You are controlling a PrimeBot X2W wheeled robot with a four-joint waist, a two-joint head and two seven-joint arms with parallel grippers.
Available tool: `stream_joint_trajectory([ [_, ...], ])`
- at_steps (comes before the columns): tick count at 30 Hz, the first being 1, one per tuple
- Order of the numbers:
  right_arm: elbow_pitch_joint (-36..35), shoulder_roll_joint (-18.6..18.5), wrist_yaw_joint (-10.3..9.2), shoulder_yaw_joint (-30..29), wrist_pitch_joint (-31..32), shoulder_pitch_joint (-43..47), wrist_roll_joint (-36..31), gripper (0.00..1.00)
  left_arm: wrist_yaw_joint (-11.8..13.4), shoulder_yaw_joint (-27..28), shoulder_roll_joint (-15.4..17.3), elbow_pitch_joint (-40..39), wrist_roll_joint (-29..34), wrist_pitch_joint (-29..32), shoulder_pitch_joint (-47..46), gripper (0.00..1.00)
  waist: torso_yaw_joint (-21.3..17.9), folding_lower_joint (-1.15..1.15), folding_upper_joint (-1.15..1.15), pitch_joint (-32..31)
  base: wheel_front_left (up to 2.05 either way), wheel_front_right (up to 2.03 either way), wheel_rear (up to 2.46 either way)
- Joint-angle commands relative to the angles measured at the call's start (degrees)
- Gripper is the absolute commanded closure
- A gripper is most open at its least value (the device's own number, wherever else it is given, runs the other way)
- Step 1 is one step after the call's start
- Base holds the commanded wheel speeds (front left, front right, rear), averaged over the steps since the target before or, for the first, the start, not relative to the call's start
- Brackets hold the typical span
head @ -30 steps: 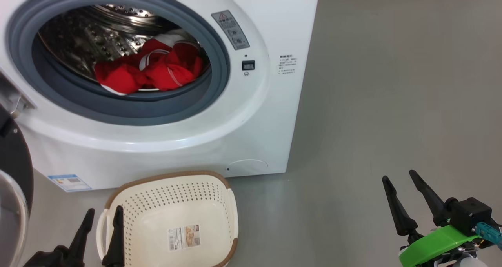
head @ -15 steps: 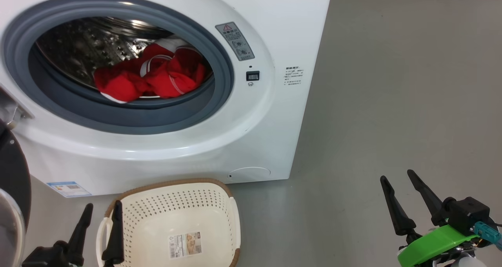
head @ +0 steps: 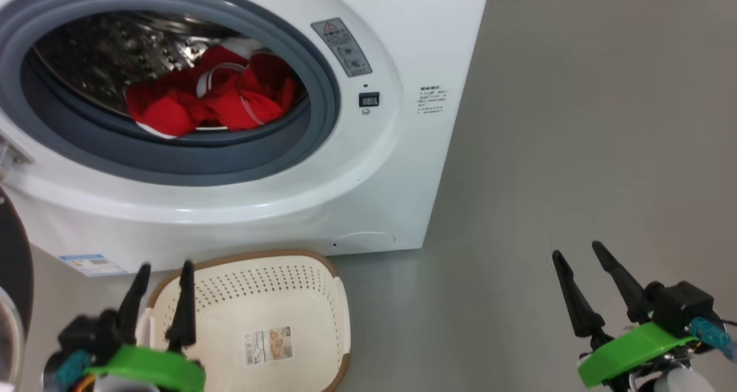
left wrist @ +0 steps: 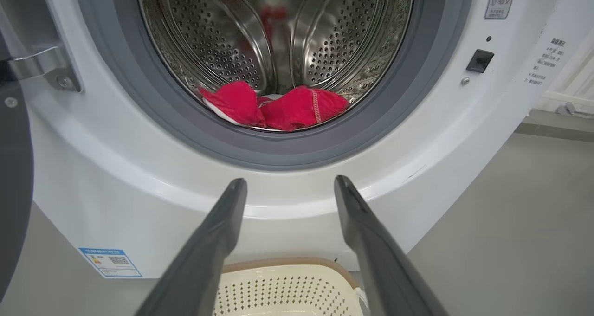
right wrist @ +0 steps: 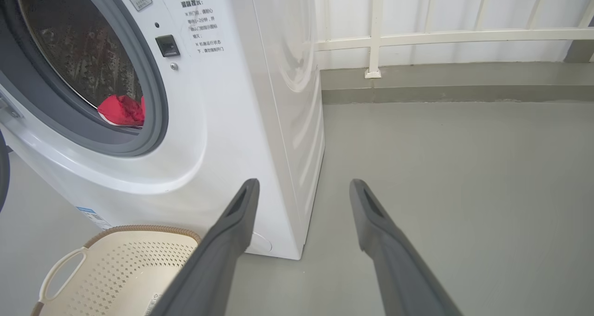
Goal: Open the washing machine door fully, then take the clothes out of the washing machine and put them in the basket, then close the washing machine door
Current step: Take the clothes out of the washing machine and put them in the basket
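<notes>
Since the washing machine door (head: 12, 248) stands swung out at the left, the clothes (head: 207, 101) lie exposed as a red heap at the near lip of the drum (head: 103, 52) inside the washing machine (head: 397, 167), with the heap's long axis running left to right. They lie straight ahead of and above the left gripper (head: 166, 265), which is the nearer one. It is poised above the basket (head: 253, 257), fingers apart, pointing at the opening. Off right, the right gripper (head: 577, 250) hovers over the floor (head: 576, 121), likewise spread and empty.

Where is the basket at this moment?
In the head view the basket stands on the floor at lower left, before the washing machine, with the left gripper by its left rim.
</notes>
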Motion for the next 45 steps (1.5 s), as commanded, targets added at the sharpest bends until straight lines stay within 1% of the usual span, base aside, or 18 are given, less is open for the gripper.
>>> stream_joint_trajectory([
  [1,-1.39,-0.43,0.09,1.47,-0.68,-2.14,-0.72,0.0,-0.16,1.34,1.08,-0.02,0.4,-0.29,-3.86,0.0,-0.12,0.0,0.0,1.57,0.0,0.0,0.0],
  [5,-1.45,-0.07,0.09,1.8,-0.68,-3.89,-0.75,0.0,-0.17,0.93,1.16,5.05,0.89,-0.29,-10.73,0.0,-0.55,0.0,0.0,3.82,0.0,0.0,0.0],
  [10,-1.47,0.66,0.09,2.71,-0.68,-6.22,-0.91,0.0,-0.08,1.81,1.37,13.06,2.57,-0.29,-20.25,0.0,-1.54,0.0,0.0,6.6,0.0,0.0,0.0],
  [12,-1.45,1.05,0.09,3.12,-0.68,-7.12,-0.96,0.0,0.54,2.43,1.85,16.72,3.3,-0.29,-23.96,0.0,-2.03,0.0,0.0,7.62,0.0,0.0,0.0],
  [16,-1.51,1.76,0.09,3.7,-0.68,-8.56,-0.95,0.0,0.84,2.66,2.66,23.59,4.24,-0.29,-31.3,0.0,-2.84,0.0,0.0,9.65,0.0,0.0,0.0],
  [21,-1.51,2.34,0.09,4.19,-0.68,-9.9,-0.97,0.0,1.78,2.02,3.75,31.69,5.61,-0.29,-39.7,0.0,-3.66,0.0,0.0,11.67,0.0,0.0,0.0],
  [26,-1.48,2.8,0.09,4.74,-0.68,-10.9,-1.03,0.0,2.83,0.98,3.97,38.88,6.57,-0.02,-47.15,0.0,-4.24,0.0,0.0,13.22,0.0,0.0,0.0],
  [32,-1.41,3.31,0.09,5.97,-0.68,-12.06,-1.0,0.0,3.64,-0.4,4.31,44.7,7.67,0.72,-53.0,0.0,-4.87,0.0,0.0,14.35,0.0,0.0,0.0],
  [36,-1.45,3.57,0.09,7.1,-0.68,-13.19,-0.9,0.0,4.95,-1.17,5.0,48.54,8.37,1.53,-56.83,0.0,-5.54,0.0,0.0,15.42,0.0,0.0,0.0],
  [39,-1.51,3.77,0.09,7.82,-0.68,-13.93,-0.83,0.0,6.19,-1.66,5.78,50.67,8.85,2.12,-59.11,0.0,-6.15,0.0,0.0,16.14,0.0,0.0,0.0],
  [45,-1.65,4.22,0.09,9.27,-0.68,-14.88,-0.69,0.0,7.19,-2.76,7.79,52.95,9.61,3.91,-61.61,0.0,-7.6,0.0,0.0,17.38,0.0,0.0,0.0],
])
